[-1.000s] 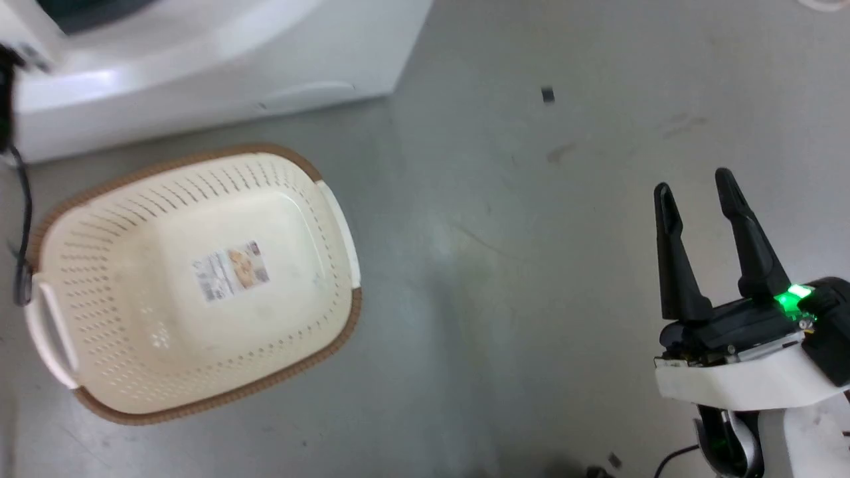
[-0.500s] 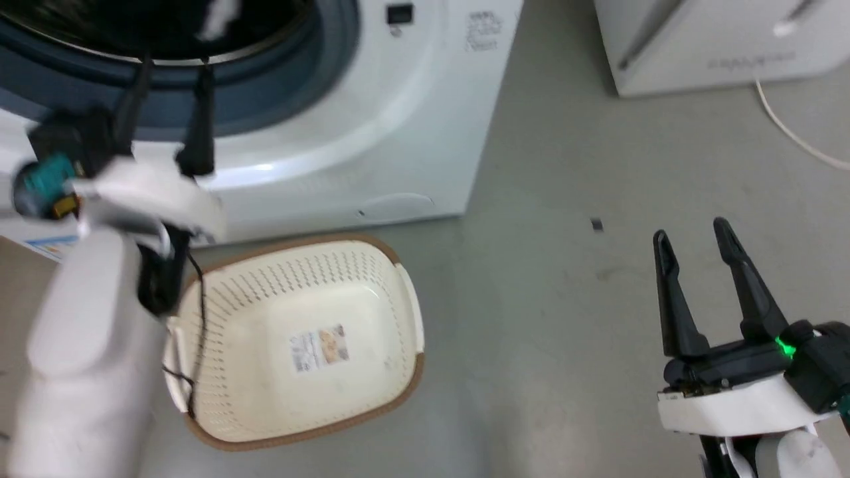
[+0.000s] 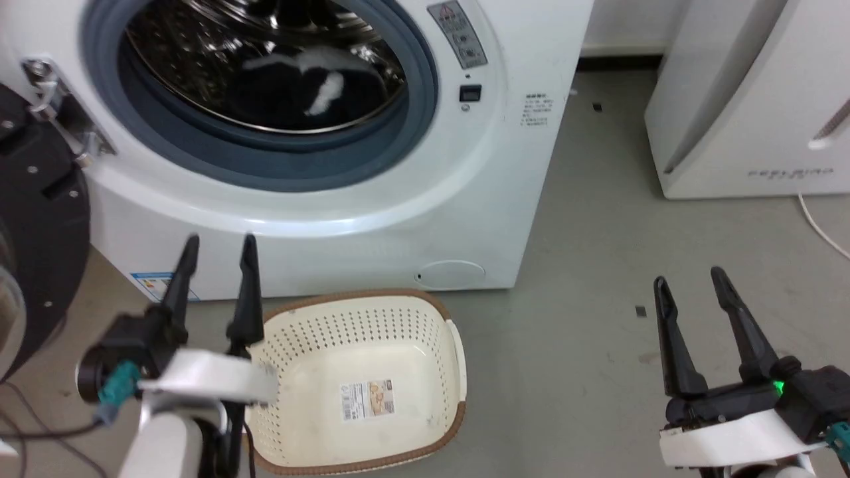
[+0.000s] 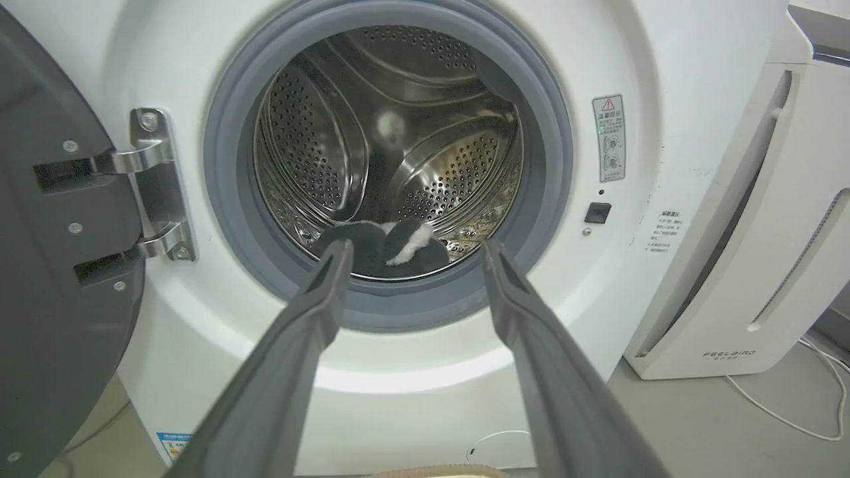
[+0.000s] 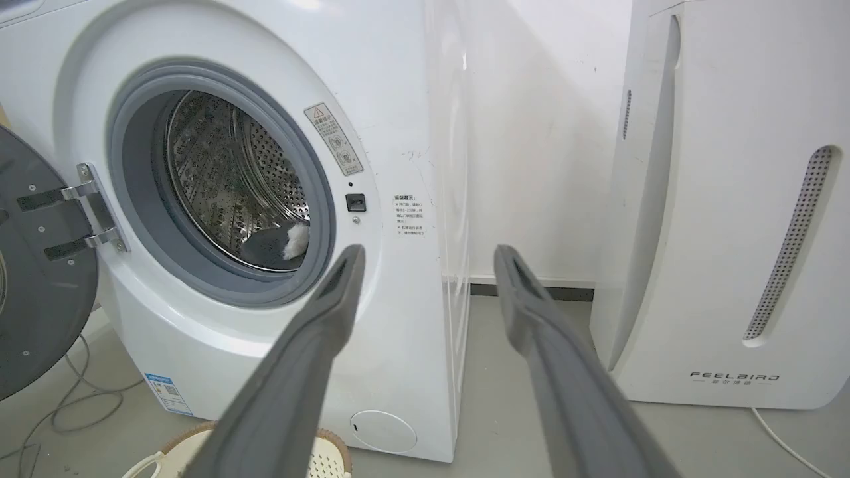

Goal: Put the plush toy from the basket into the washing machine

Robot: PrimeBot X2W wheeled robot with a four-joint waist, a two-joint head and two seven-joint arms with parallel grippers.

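1. Plush toy [image 3: 299,86] is in neither claw: the left claw [image 3: 219,240] and right claw [image 3: 688,279] both hang spread and empty, outside the washing machine [image 3: 465,199].
2. The left claw hovers beside the basket [image 3: 372,295].
3. The toy lies low in the drum [image 4: 458,166], behind the gasket [image 4: 232,219]. Placing looks done, so check that no fur overhangs that lip.
4. Its long axis runs side to side across the opening. I cannot tell which end is the head.

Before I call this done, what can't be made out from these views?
1. plush toy: in the left wrist view its lower part is hidden behind the grey gasket; in the right wrist view it is partly hidden by the porthole's edge.
2. door: cut off by the left edge in all three views.
3. basket: in the head view its left side is hidden by the left gripper.
4. sticker on the washing machine: the print is too small to read.
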